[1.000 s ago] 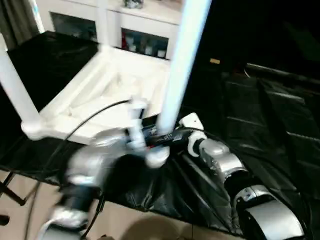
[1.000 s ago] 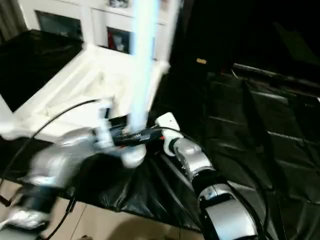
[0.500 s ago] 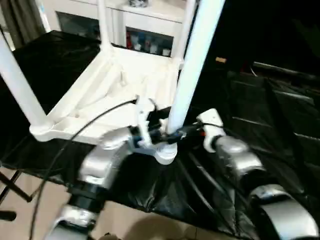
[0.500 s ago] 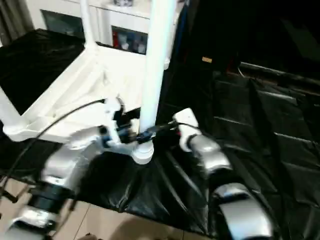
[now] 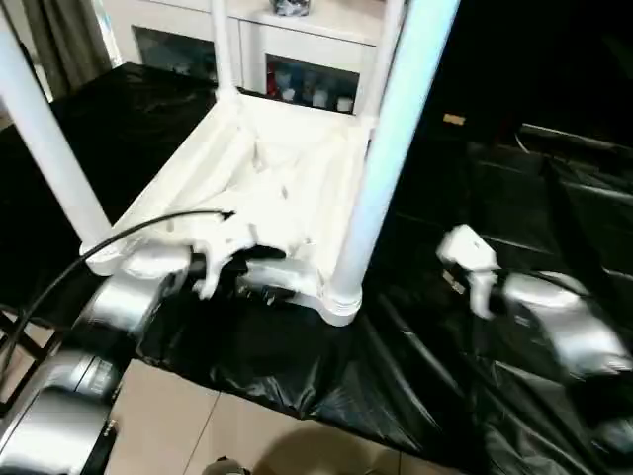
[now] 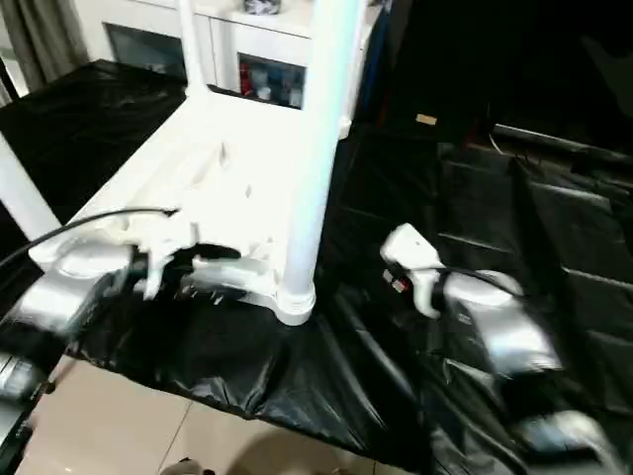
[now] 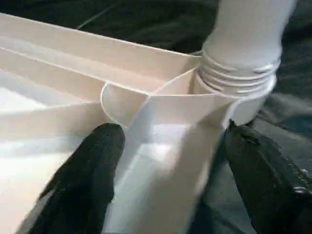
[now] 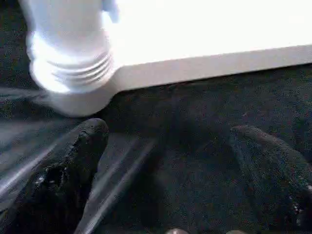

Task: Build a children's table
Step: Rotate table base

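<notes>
Your worktop, draped in crinkled black sheeting, carries the children's table, which lies upside down on it with its ribbed underside facing up. The legs stand up from the corner sockets; the near leg rises from the near socket at the corner closest to you, its threaded collar seated in the socket as your left wrist view shows. Behind the worktop stands a white cabinet with glass doors.

Your left gripper reaches in at the near rim just beside that socket, its fingers spread on either side of the corner rim and not clamped on it. Your right gripper sits apart over the black sheeting, fingers released wide, holding nothing.
</notes>
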Controlling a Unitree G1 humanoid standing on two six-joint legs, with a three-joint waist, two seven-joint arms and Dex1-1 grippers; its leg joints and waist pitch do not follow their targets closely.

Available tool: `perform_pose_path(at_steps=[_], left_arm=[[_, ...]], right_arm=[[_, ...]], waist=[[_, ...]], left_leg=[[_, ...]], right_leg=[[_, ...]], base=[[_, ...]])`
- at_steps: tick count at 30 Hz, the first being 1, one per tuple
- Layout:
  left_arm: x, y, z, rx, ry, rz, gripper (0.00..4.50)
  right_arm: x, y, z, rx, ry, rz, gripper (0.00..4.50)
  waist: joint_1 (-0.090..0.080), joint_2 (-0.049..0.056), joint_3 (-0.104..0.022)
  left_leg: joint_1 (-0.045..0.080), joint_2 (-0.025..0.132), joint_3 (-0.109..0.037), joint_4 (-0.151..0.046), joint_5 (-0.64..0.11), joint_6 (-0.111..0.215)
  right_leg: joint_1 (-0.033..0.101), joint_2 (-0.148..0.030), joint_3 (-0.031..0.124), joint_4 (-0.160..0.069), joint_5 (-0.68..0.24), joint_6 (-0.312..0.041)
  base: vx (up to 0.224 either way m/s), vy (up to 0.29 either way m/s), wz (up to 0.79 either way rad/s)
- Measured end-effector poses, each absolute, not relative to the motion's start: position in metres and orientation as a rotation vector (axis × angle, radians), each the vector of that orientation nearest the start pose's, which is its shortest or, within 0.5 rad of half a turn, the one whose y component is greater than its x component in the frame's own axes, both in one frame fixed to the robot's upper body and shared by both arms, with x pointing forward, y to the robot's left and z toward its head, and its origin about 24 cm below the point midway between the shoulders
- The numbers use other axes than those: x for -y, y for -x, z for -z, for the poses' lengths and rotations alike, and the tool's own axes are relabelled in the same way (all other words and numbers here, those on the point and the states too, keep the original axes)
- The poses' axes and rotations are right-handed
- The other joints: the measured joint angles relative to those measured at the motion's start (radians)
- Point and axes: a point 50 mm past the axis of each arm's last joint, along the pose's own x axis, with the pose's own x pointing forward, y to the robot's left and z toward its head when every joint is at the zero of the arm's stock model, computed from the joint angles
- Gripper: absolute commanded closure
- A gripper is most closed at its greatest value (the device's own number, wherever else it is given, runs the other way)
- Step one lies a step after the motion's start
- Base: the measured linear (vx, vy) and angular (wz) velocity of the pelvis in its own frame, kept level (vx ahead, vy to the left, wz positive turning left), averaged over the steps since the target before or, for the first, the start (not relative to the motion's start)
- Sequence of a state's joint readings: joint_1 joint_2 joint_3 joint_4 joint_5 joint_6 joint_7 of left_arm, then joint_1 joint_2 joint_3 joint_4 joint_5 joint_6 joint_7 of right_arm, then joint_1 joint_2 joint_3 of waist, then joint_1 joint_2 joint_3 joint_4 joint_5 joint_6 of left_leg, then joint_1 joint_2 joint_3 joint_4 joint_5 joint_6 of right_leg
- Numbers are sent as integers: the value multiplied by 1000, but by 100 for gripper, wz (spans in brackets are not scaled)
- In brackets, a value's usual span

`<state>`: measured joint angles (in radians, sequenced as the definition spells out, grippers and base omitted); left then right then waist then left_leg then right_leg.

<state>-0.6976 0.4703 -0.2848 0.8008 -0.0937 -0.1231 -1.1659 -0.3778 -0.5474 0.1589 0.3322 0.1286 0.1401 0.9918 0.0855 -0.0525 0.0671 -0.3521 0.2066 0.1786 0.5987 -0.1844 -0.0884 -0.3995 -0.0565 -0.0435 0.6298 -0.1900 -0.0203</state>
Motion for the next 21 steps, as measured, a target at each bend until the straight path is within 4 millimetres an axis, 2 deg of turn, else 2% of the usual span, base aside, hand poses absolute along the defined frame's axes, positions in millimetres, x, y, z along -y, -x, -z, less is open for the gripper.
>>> perform_pose_path(at_steps=[5,13,21], left_arm=[[-156,-342,-70,-341,-469,1310,148],[-157,-346,-68,-409,-473,1360,229],[-160,-346,-66,-460,-476,1401,284]], right_arm=[[196,-290,-72,-355,369,-1034,0],[200,-282,-75,-386,380,-1025,0],[203,-276,-78,-398,390,-1014,0]], waist=[[-7,23,-2],[-7,42,-4],[-11,60,-10]], left_leg=[[0,0,0,0,0,0],[0,0,-1,2,-1,1],[1,0,-1,1,-1,1]], right_leg=[[0,1,0,0,0,0],[1,1,0,0,0,0],[2,1,-1,-1,0,0]], base=[[0,0,0],[0,0,0],[0,0,0]])
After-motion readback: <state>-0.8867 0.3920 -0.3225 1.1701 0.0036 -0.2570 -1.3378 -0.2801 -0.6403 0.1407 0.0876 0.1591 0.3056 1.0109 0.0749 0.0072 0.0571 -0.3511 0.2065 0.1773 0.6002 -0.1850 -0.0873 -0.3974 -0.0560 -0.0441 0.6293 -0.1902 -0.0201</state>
